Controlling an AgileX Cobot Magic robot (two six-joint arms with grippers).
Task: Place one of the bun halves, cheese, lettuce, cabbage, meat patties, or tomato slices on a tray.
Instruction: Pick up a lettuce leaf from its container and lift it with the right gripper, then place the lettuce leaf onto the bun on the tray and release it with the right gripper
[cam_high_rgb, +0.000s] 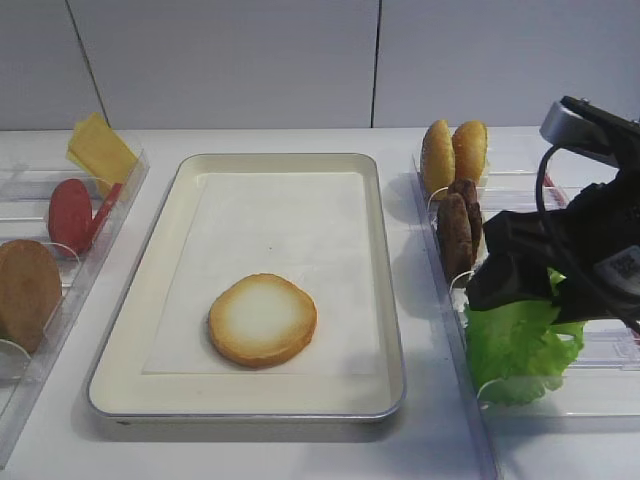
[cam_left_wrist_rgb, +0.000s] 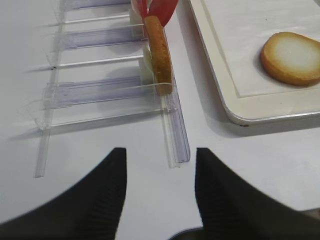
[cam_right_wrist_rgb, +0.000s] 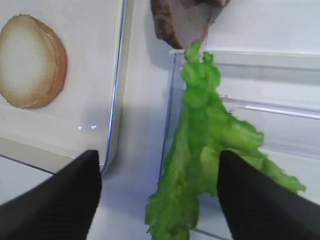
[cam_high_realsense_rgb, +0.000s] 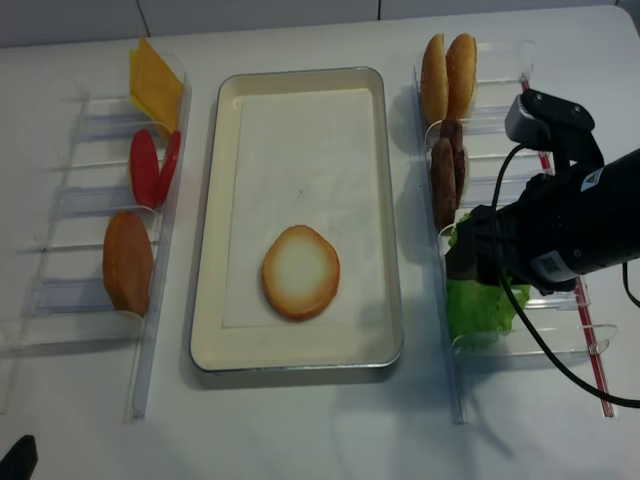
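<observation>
The silver tray (cam_high_rgb: 275, 160) (cam_high_realsense_rgb: 300, 75) lies in the middle with one bun half (cam_high_rgb: 262, 320) (cam_high_realsense_rgb: 300, 272) (cam_right_wrist_rgb: 31, 60) face up on its paper liner. The frilly green lettuce (cam_high_rgb: 520, 345) (cam_right_wrist_rgb: 205, 130) (cam_high_realsense_rgb: 480, 305) stands on edge in the right-hand clear bin. My right gripper (cam_right_wrist_rgb: 159, 157) (cam_high_rgb: 510, 285) is open and low over it. The leaf stands between the fingers, close to the right one. My left gripper (cam_left_wrist_rgb: 160, 152) hangs open and empty over bare table at the near end of the left bin. I cannot pick out the cabbage.
The right bin also holds meat patties (cam_high_rgb: 458, 225) (cam_high_realsense_rgb: 445, 175) and two bun halves (cam_high_rgb: 453, 152) (cam_high_realsense_rgb: 448, 75). The left bin holds cheese (cam_high_rgb: 100, 150) (cam_high_realsense_rgb: 155, 80), tomato slices (cam_high_rgb: 72, 215) (cam_high_realsense_rgb: 150, 165) and a bun half (cam_high_rgb: 25, 290) (cam_left_wrist_rgb: 157, 52).
</observation>
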